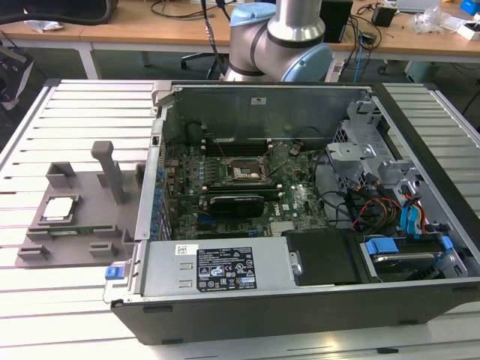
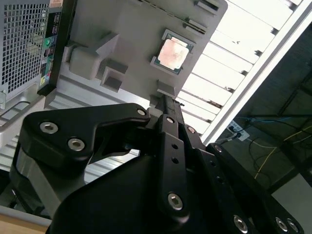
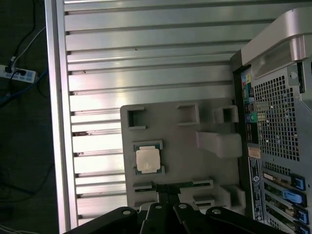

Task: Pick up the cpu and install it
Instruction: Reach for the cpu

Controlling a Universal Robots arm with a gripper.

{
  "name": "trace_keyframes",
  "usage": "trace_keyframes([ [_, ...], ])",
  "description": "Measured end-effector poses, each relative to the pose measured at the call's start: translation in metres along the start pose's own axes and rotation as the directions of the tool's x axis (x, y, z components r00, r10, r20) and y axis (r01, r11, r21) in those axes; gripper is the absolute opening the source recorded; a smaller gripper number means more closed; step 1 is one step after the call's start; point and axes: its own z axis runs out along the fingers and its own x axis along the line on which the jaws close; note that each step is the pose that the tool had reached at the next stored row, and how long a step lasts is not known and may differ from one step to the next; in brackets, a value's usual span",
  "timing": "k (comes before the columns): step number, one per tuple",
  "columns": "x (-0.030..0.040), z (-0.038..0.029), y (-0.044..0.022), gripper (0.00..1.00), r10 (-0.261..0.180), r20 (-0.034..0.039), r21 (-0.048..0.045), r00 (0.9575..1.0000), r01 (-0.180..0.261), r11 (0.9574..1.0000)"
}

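- Gripper (image 3: 166, 189) first: in both wrist views the black fingers look pinched together with nothing between them, so closed and empty as far as I can see.
- Its tips (image 2: 161, 101) hang over the grey tray (image 3: 187, 158), near the cpu (image 3: 147, 159) but not touching it.
- The cpu lies flat in its own square recess on that tray, silvery top facing up. You can spot it in the exterior view too (image 1: 60, 209), and in the second wrist view (image 2: 172, 54).
- The tray also has a few raised blocks and one upright post (image 1: 111, 171) on it.
- It sits on the slatted metal table (image 1: 82, 105), just beside the open computer case (image 1: 300, 307), on the exterior view's left.
- Inside the case the dark socket frame (image 1: 242, 172) on the motherboard is well apart from the cpu, with a long black expansion card (image 1: 236, 201) right next to the socket.
- The arm's base (image 1: 281, 37) stands behind the case.
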Motion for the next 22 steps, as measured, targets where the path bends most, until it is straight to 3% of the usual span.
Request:
trace_keyframes([
  [15,0.0235,-0.0004,-0.0018,0.11,0.0,0.0001,0.0008,1.0,0.0,1.0],
  [22,0.0285,-0.0005,-0.0021,0.11,0.0,0.0002,0.0008,1.0,0.0,1.0],
])
